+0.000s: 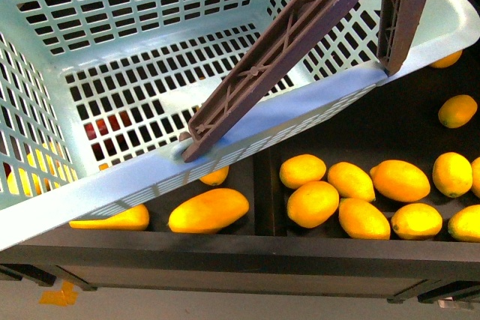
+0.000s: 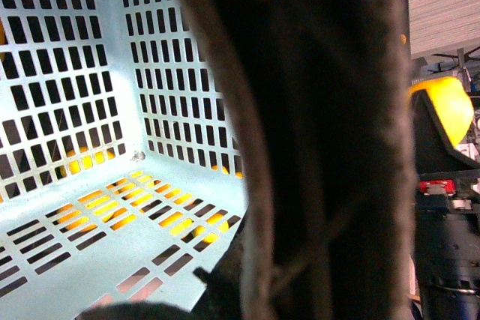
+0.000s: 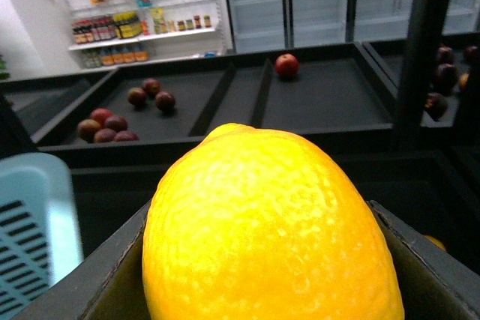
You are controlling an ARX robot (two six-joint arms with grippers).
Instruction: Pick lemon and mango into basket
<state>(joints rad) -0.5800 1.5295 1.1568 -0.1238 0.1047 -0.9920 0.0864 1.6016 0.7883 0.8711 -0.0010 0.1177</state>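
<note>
Lemon (image 3: 270, 230) clamped in right gripper (image 3: 262, 286); basket (image 1: 112, 194) tilted over the black trays (image 1: 225, 252).

Right wrist view: lemon fills the frame, pinched between dark fingers (image 3: 82, 286), dark red fruit (image 3: 105, 127) in trays well behind. Front view: yellow mangoes (image 1: 208, 210) and smaller yellow fruit (image 1: 313, 204) lie in the trays; the turquoise basket hangs slanted above the left one, brown-grey handles (image 1: 277, 58) swung up. A red patch (image 1: 109, 125) shows through its floor slots; cannot tell if that is the mango. Left wrist view: a blurred handle hides the left gripper; apart or together, cannot tell.
</note>
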